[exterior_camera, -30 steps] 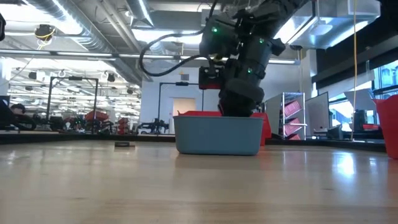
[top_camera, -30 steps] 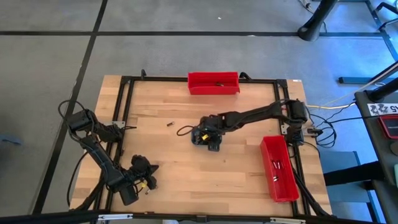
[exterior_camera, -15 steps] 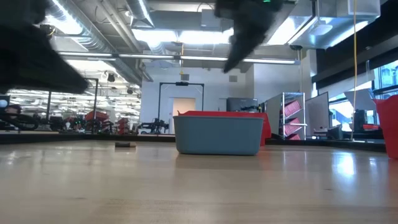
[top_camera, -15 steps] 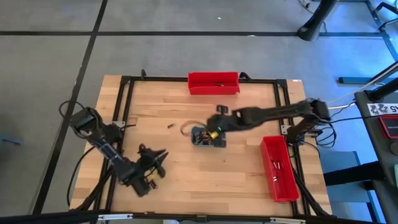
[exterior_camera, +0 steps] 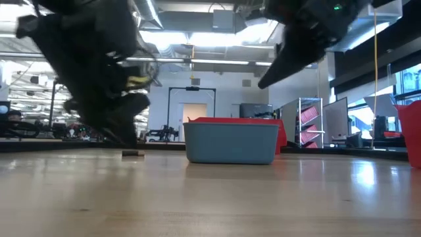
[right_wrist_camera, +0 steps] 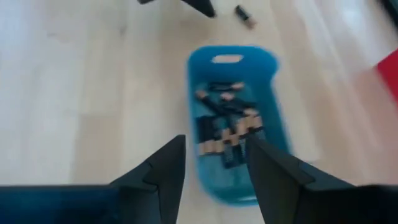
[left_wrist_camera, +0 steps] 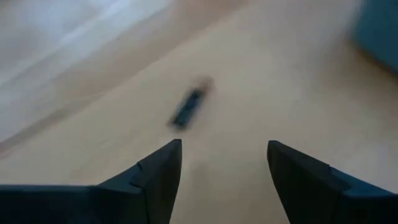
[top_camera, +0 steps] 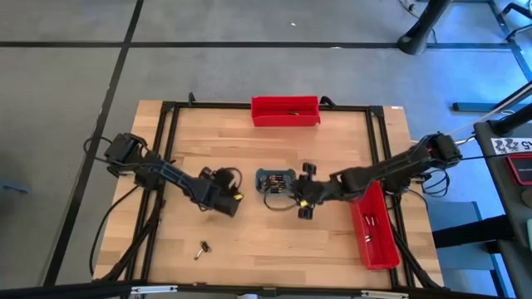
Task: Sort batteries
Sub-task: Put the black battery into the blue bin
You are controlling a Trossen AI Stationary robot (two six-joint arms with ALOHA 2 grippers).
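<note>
Far left, the left arm (top_camera: 158,172) reaches in low across the table (top_camera: 249,241), elbow bent, its jaws (left_wrist_camera: 224,163) spread wide and empty over bare wood. One battery (left_wrist_camera: 188,109) lies just ahead of them, flat and loose; another (top_camera: 203,248) sits near the front edge. Risk here: a round battery rolls if one finger nudges it first, so a skewed descent could knock it away. Centre now, the tray (top_camera: 274,179) holds a jumbled heap of batteries (right_wrist_camera: 227,127). Just right of it the right jaws (right_wrist_camera: 214,163) hover parted, nothing visibly between them, the arm stretched in long from the right. Reaching into that pile could pinch two at once. Red bins (top_camera: 372,226) wait at the right and back
</note>
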